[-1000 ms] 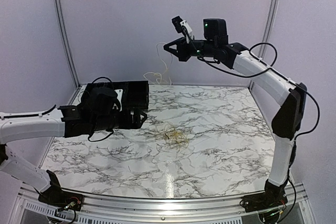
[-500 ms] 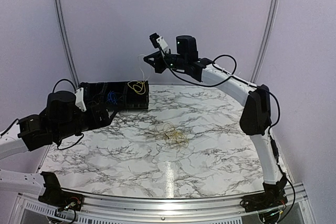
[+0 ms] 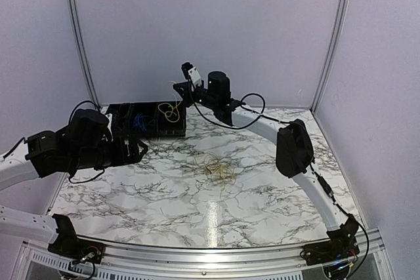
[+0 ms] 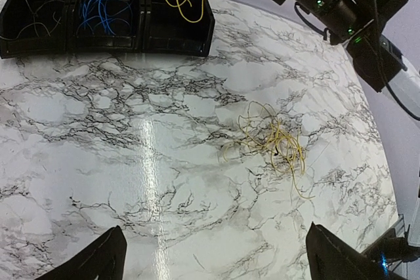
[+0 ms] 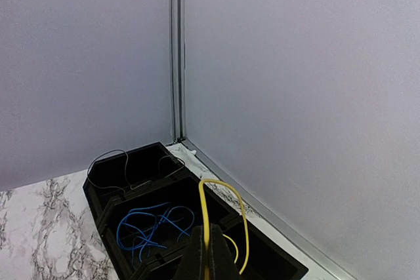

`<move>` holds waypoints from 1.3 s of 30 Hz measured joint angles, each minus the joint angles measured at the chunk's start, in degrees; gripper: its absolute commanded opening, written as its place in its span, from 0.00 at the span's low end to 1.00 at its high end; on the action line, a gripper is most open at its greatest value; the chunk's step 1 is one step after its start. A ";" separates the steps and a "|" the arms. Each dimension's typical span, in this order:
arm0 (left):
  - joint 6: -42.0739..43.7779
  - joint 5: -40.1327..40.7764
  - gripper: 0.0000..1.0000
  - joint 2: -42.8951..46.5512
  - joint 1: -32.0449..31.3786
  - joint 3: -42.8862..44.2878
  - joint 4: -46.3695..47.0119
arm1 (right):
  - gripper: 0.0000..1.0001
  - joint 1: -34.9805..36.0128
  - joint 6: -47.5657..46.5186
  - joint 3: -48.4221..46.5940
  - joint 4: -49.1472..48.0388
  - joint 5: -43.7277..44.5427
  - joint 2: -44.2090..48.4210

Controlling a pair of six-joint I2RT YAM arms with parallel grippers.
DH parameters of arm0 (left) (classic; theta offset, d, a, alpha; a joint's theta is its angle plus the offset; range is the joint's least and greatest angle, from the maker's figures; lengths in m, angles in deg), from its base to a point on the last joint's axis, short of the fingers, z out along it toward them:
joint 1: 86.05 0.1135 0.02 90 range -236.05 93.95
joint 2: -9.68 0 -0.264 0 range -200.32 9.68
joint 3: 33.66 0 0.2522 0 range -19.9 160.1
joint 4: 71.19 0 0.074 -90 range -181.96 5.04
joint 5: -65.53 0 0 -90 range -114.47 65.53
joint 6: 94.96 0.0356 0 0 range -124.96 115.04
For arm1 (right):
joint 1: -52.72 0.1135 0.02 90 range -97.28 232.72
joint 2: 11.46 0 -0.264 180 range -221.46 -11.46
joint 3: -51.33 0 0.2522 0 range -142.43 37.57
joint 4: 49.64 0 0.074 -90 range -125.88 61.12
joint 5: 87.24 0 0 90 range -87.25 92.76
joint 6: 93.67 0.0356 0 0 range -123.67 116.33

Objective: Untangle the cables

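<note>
right gripper (image 3: 178,87) is up over the far left corner of the tabletop, jaws clenched on a thin yellow wire (image 5: 205,209). the wire hangs from the jaws in a long loop with its axis near vertical. its lower end is coiled in the right-hand compartment of the black three-compartment plastic tray (image 4: 176,49) standing along the far edge at that corner. thin blue wires (image 4: 102,12) fill the middle compartment and thin dark and pale wires (image 4: 33,12) the left one. judgement: the drop zone lies straight below the jaws, so letting go should leave the wire inside, though the strand trailing toward the gripper crosses the tray rim and could hang over it. left gripper (image 4: 216,263) hovers near the left edge with jaws spread wide and nothing between them. the remaining tangle of yellow and pale whitish wires (image 3: 216,167) lies flat at mid table, ahead and to the right of the left jaws and well apart from the tray. no clear long axis shows. the left arm looks the nearer one.
</note>
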 measured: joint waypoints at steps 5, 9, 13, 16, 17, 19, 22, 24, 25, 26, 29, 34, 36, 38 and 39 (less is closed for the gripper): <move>1.40 -1.81 0.99 0.79 0.02 1.36 -2.73 | 0.38 0.39 -0.02 -0.87 -4.92 3.52 -4.63; 1.51 -0.37 0.99 5.16 0.02 1.09 -4.15 | 0.61 0.61 -2.08 -0.72 -5.22 4.92 -5.77; -0.04 5.07 0.99 9.90 0.02 -0.66 -4.15 | 0.68 0.66 -5.18 1.49 -4.35 3.93 -3.74; -0.90 9.62 0.99 12.28 0.02 -3.69 -2.64 | 0.68 0.46 -7.19 7.85 -1.38 2.14 1.77; -0.85 10.36 0.99 12.76 0.04 -5.09 -1.31 | 0.68 0.20 -7.65 10.14 -0.02 1.40 4.17; -0.11 10.64 0.97 13.18 0.07 -7.87 1.90 | 0.68 -0.09 -8.22 14.27 2.34 -0.17 9.31; 2.60 8.96 0.88 10.64 0.13 -10.91 7.02 | 0.69 -0.85 -8.55 20.00 5.09 -2.91 17.92; 5.20 6.71 0.82 5.90 0.15 -10.88 10.38 | 0.69 -1.68 -8.90 24.33 6.49 -5.01 24.22; 6.60 5.42 0.80 2.86 0.15 -10.58 11.93 | 0.69 -2.23 -9.14 26.69 7.10 -6.19 27.54; 7.96 3.98 0.79 -0.39 0.15 -10.01 13.11 | 0.69 -2.75 -9.57 29.20 7.50 -7.39 30.80; 11.30 0.20 0.76 -10.01 0.22 -7.19 15.65 | 0.69 -3.98 -11.04 37.38 9.27 -9.94 39.50; 13.11 -5.75 0.75 -23.93 1.36 -0.24 18.88 | 0.68 -5.09 -13.75 55.28 13.00 -11.37 51.56; 12.74 -8.41 0.72 -28.98 2.32 2.82 20.26 | 0.68 -5.09 -14.78 62.38 14.64 -10.84 55.21; 12.00 -11.54 0.68 -34.29 3.58 6.32 21.20 | 0.68 -5.14 -15.87 68.48 16.28 -10.12 58.58; 11.43 -13.22 0.66 -36.89 4.33 8.09 21.73 | 0.68 -5.14 -16.35 70.49 17.16 -9.73 60.06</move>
